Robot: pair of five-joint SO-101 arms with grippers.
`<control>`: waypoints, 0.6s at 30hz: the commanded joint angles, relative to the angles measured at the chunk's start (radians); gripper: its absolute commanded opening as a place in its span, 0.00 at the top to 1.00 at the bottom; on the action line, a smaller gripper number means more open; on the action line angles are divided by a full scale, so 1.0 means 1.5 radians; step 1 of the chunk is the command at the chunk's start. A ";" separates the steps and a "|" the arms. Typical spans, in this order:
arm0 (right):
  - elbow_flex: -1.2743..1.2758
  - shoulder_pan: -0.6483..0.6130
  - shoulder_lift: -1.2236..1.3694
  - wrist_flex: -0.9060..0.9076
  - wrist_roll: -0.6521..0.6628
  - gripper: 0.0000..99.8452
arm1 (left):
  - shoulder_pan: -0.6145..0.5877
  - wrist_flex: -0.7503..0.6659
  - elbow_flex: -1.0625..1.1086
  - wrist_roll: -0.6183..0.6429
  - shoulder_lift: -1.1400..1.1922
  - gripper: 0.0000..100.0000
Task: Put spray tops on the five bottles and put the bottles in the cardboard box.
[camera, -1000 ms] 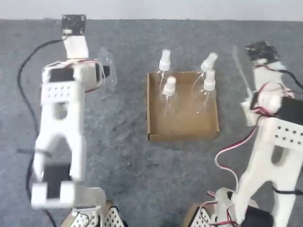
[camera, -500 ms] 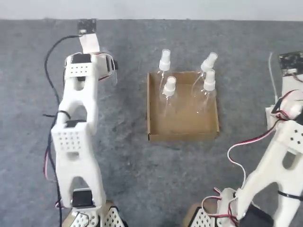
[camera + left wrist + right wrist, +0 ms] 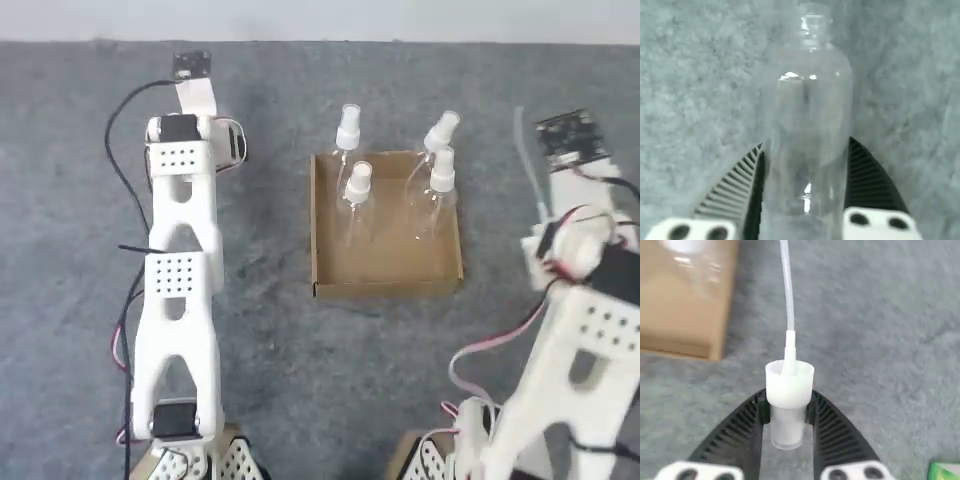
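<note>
Now, with four capped bottles (image 3: 357, 195) in the cardboard box (image 3: 385, 288), your left tool (image 3: 806, 145) clamps the bare fifth bottle (image 3: 807, 100) toward the bench's far edge and your right tool (image 3: 788, 395) grips its spray top (image 3: 789, 377) near the right edge, so next feed the tube (image 3: 786, 290) into the neck (image 3: 815, 22).

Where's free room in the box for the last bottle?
The box floor's near half, between the four bottles and the front wall, is bare. Its far half is crowded. The carpet between the left arm and box is also free.
</note>
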 commanded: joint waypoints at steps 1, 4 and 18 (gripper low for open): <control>-0.006 -0.080 -0.062 0.028 -0.057 0.99 | -0.003 0.049 -0.043 -0.030 -0.021 0.96; -0.006 -0.149 -0.066 0.034 -0.095 0.99 | -0.006 0.099 -0.051 -0.050 -0.051 0.98; 0.024 -0.531 -0.059 -0.017 -0.270 0.99 | -0.113 0.100 0.323 -0.118 -0.554 0.99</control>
